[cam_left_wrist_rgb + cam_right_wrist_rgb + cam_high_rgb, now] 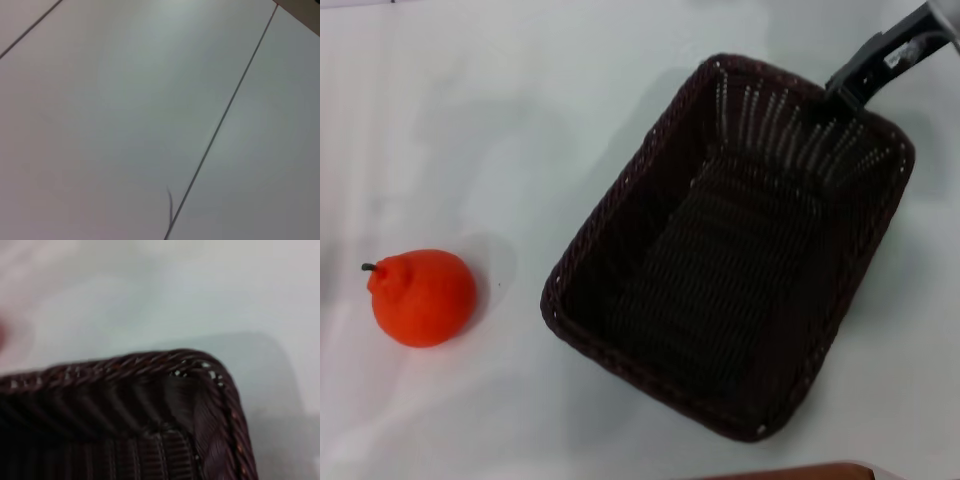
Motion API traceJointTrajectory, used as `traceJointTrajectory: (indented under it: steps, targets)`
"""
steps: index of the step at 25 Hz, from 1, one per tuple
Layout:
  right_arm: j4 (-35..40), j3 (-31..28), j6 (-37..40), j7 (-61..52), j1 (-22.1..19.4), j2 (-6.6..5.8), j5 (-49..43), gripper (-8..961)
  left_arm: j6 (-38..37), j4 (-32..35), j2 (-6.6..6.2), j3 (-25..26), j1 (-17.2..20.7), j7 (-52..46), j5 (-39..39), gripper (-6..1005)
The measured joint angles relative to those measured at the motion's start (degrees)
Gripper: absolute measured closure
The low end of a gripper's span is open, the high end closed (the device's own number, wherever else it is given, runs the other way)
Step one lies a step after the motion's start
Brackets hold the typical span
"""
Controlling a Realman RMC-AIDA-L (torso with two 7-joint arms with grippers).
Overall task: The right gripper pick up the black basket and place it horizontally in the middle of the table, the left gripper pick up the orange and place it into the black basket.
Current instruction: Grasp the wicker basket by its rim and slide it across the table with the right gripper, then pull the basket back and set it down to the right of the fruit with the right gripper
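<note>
White desk (520,110) is filling the head view, and we are seeing thin dark seam lines crossing a white panelled wall or ceiling in the left wrist view. We are looking at the basket (740,250) sitting right of the desk's middle, turned at a slant, one short end toward the far right and the other toward the near edge. Its inside is holding nothing. Our right hand (848,90) is reaching in from the far right corner and meeting the rim at the basket's far short end; its fingers are pinching the rim. Our right wrist view is showing one rounded corner of the braided rim up close, with desk beyond it. The orange (423,297) is resting on the desk at our left, well apart from the basket, stem pointing left. Our left hand is not showing anywhere.
</note>
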State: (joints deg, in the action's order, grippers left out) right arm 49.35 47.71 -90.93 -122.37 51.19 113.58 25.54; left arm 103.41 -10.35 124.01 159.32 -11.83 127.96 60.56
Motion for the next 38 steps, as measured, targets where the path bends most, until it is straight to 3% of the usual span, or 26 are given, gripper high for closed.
traceJointTrajectory:
  steps: [7, 12, 20, 27, 30, 38]
  targets:
    - [-0.66, -9.52, -0.88, -0.66, -3.36, -2.61, 9.39, 750, 0.11, 0.01, 0.00, -0.09, -0.06, 0.00, 0.00, 361]
    - [-6.91, -14.89, -0.51, -2.28, -5.76, -5.13, 17.53, 751, 0.02, 0.00, 0.00, -0.10, -0.26, 0.00, -0.01, 365]
    - [-14.14, -19.50, 3.81, -3.37, -9.67, -5.46, 29.03, 751, -0.29, -0.02, -0.11, -0.15, -0.45, 0.00, -0.01, 373]
    - [-18.65, -21.45, 9.65, -5.39, -11.75, -3.13, 33.45, 751, -0.70, -0.02, -0.25, -0.22, -0.72, 0.00, -0.01, 379]
    - [-19.01, -21.72, 11.05, -6.95, -12.41, -0.82, 33.53, 751, -0.98, -0.11, -0.26, -0.56, -0.73, 0.00, -0.01, 382]
    - [-21.03, -22.22, 11.85, -10.87, -14.34, 0.79, 33.68, 750, -2.40, -0.54, -0.36, -0.59, -0.73, -0.07, -0.01, 389]
